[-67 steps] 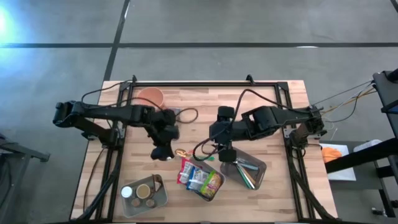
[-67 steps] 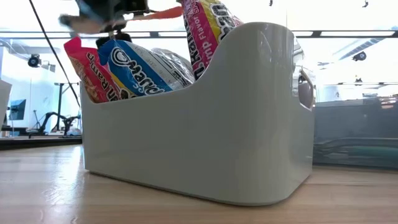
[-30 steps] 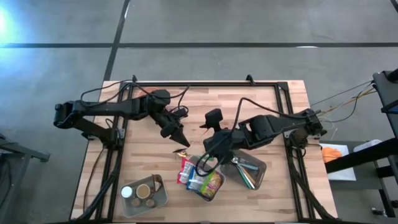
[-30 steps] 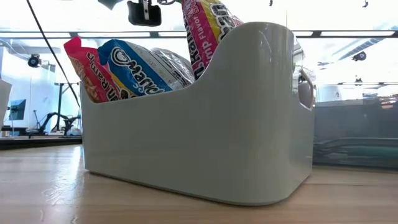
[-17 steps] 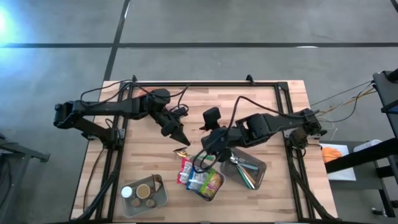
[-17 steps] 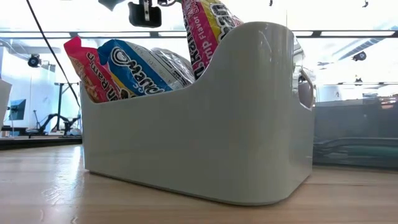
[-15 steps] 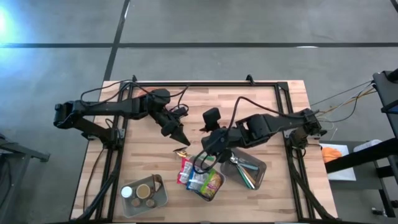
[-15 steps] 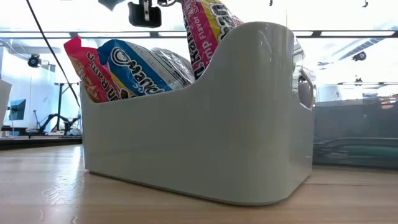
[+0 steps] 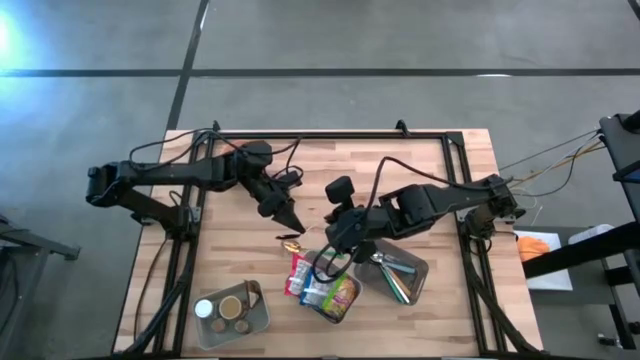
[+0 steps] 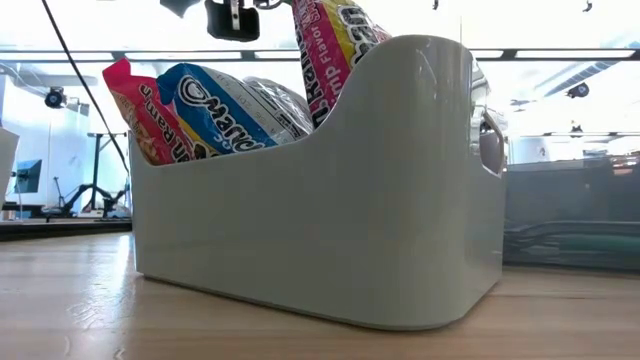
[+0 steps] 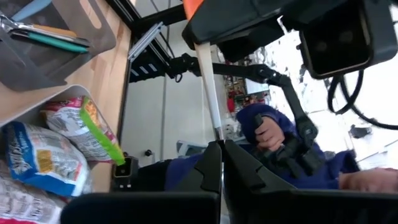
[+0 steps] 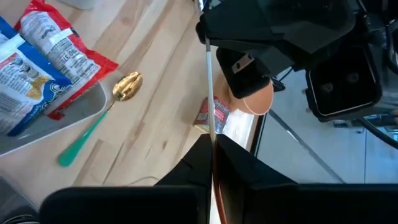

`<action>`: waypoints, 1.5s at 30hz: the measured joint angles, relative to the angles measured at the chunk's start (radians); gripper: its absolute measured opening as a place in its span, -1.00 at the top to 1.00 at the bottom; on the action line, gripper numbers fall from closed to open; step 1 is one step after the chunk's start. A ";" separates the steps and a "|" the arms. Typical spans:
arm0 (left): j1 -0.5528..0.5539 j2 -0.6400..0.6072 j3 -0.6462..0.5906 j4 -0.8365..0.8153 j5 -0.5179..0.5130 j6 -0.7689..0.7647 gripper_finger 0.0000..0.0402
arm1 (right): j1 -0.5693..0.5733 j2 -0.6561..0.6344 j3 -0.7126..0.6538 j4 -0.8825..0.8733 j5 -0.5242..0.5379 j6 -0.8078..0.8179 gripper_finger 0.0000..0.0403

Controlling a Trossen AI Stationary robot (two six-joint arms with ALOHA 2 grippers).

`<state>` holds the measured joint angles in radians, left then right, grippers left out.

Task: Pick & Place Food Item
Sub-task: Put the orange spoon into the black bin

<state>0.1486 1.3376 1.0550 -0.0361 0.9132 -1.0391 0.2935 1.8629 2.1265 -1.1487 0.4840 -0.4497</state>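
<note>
The snack bags (image 9: 318,285) sit in the white bin (image 9: 345,310) at lower middle, packed for picking. The right gripper (image 9: 332,240) hangs just above, pinched tight on a long thin utensil. The left gripper (image 9: 293,220), also clenched on that utensil, waits near the spoon (image 9: 292,243).

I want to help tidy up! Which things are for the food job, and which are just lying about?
For the job:
snack packets
white bin holding them
small packet on the table, probably
right gripper, shut, near that packet

Just lying about:
green-handled spoon
grey utensil tray
tray of cups
left gripper, waiting, shut
</note>
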 joint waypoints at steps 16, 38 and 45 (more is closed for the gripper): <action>0.011 -0.001 0.000 0.141 -0.027 -0.042 0.19 | -0.005 0.000 -0.001 0.011 -0.154 0.130 0.96; 0.106 -0.201 0.001 0.190 -0.204 0.236 -0.39 | -0.003 -0.060 -0.140 -0.223 -0.258 0.892 0.96; 0.106 -0.273 -0.006 0.086 -0.322 0.331 -0.39 | 0.047 -0.213 -0.415 -0.143 -0.248 1.215 0.96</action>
<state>0.2550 1.0646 1.0489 0.0502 0.5911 -0.7077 0.3406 1.6501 1.7115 -1.2915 0.2363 0.7657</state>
